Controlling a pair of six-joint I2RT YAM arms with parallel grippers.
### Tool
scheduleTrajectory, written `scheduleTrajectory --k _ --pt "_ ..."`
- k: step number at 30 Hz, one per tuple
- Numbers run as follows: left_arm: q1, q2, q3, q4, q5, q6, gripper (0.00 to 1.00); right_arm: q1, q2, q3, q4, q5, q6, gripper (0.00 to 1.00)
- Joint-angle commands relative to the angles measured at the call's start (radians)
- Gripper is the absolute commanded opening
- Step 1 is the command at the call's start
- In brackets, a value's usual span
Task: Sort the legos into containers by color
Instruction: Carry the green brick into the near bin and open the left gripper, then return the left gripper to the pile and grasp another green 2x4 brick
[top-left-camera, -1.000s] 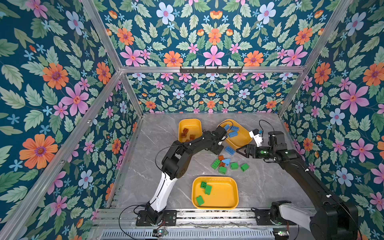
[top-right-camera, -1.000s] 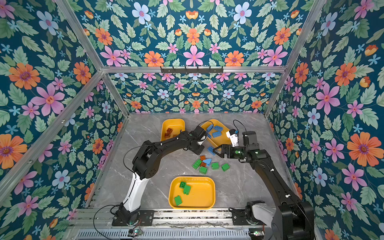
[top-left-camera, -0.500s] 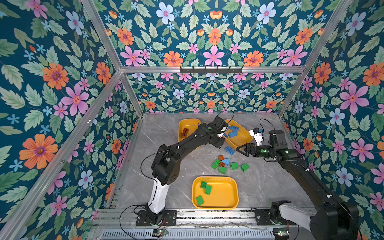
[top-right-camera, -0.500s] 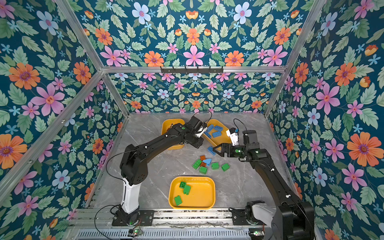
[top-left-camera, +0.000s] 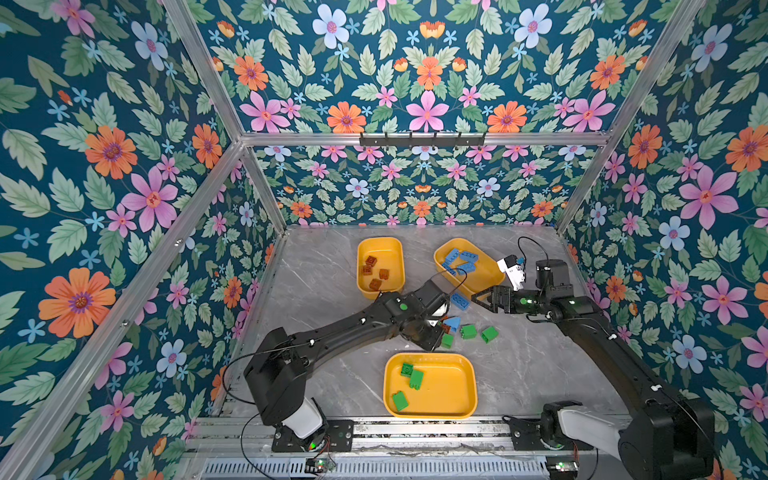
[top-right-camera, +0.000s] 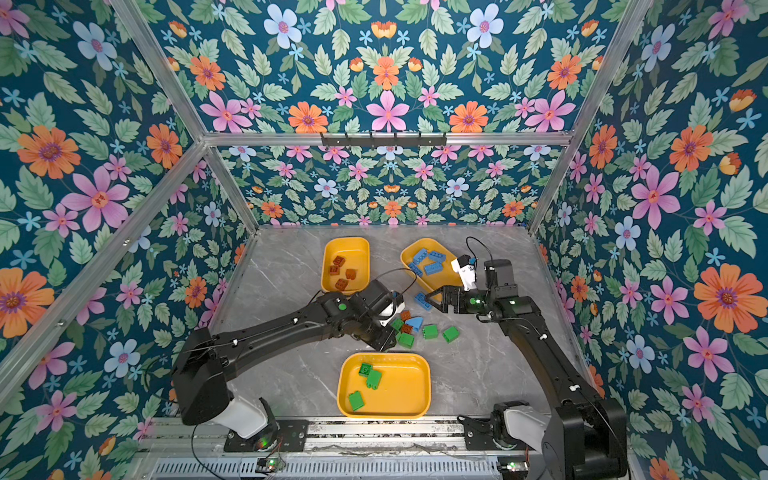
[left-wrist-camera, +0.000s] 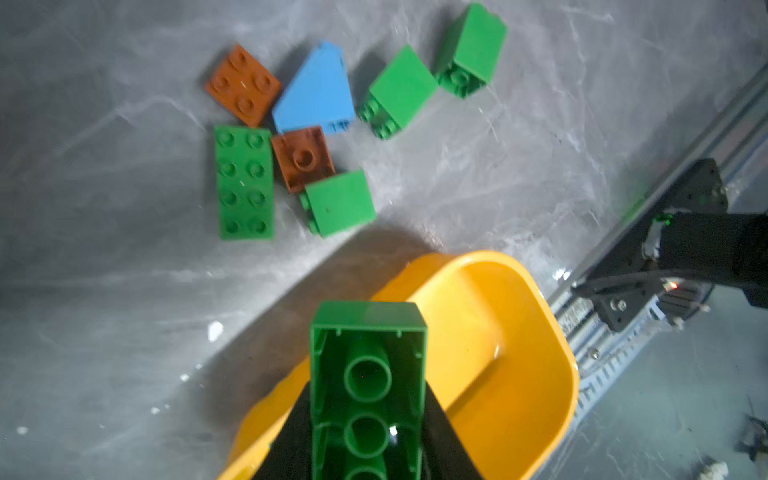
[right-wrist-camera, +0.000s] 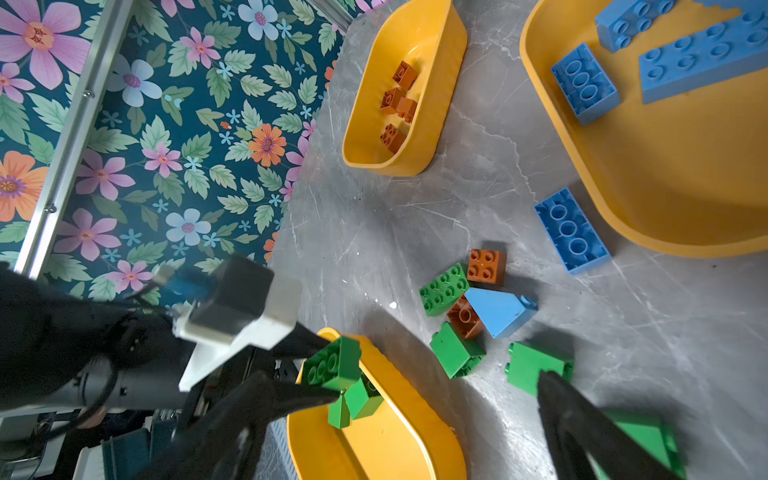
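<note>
In the left wrist view the held brick (left-wrist-camera: 368, 374) and the left fingers (left-wrist-camera: 440, 451) ran off the picture's edge. In both top views the left arm (top-left-camera: 365, 322) (top-right-camera: 299, 322) hid that brick. In the right wrist view the blurred right finger (right-wrist-camera: 582, 428) part-covered a loose brick (right-wrist-camera: 648, 436); the blue-brick tray (right-wrist-camera: 665, 187) was cut off.

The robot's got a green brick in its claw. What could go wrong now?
1. The left claw holds the green brick about over the near tray's rim, not its middle. Let go now, it might bounce onto the table.
2. The open right claw hovers close by, behind the loose pile. The two claws could bump.
3. In that pile a brown brick touches the light-blue sloped piece. Grabbing one may shove the other.
</note>
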Motion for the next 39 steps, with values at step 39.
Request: scheduleTrajectory --k 39 --pt "0.036 0.064 0.011 0.038 -0.130 0.070 0.66 0.000 -0.008 -0.021 0.016 0.002 -0.011 0.99"
